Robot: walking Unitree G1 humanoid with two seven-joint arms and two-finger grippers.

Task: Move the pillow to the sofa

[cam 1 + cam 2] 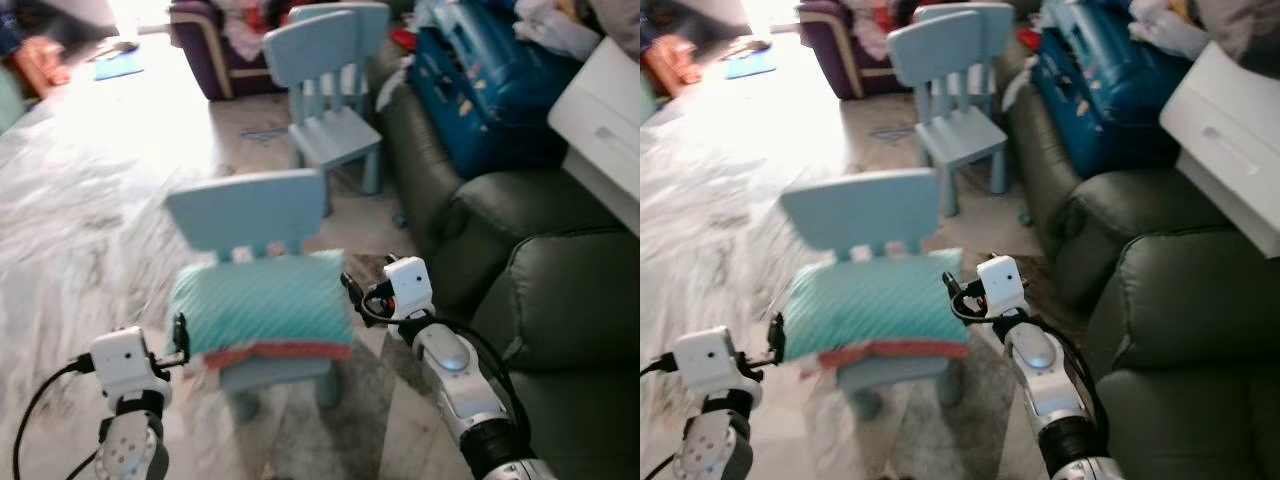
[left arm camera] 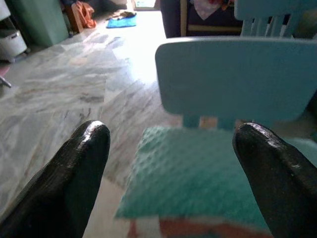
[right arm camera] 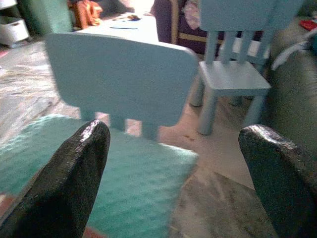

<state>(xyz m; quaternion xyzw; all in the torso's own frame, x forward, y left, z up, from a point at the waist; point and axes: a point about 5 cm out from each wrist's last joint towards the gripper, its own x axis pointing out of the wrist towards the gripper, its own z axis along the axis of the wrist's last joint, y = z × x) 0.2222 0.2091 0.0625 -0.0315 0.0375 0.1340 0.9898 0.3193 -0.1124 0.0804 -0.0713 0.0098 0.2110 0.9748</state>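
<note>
A teal pillow with a red-orange edge lies on the seat of a small light-blue chair in front of me. My left gripper is at the pillow's left end, open, with both black fingers spread and the pillow seen between them. My right gripper is at the pillow's right end, also open, its fingers wide apart over the pillow's corner. Neither touches the pillow as far as I can see. The dark green sofa stands to my right.
A second light-blue chair stands farther back. On the sofa lie a blue bag and a white box. A purple armchair is at the back. Pale marble floor spreads to the left.
</note>
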